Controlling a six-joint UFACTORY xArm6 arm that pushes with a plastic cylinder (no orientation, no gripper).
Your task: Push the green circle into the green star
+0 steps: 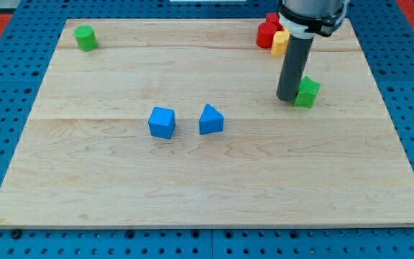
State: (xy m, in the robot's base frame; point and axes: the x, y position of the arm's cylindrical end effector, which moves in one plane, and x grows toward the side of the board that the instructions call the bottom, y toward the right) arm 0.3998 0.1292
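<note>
The green circle is a short green cylinder at the view's top left corner of the wooden board. The green star sits at the view's right, in the upper half of the board. My tip rests on the board right beside the star, at its left side, touching or nearly touching it. The rod stands upright and hides part of the star's left edge. The circle is far from my tip, across the board to the left.
A blue cube and a blue triangular block lie side by side near the board's middle. Red blocks and a yellow block cluster at the top right, partly behind the rod. The wooden board lies on a blue perforated base.
</note>
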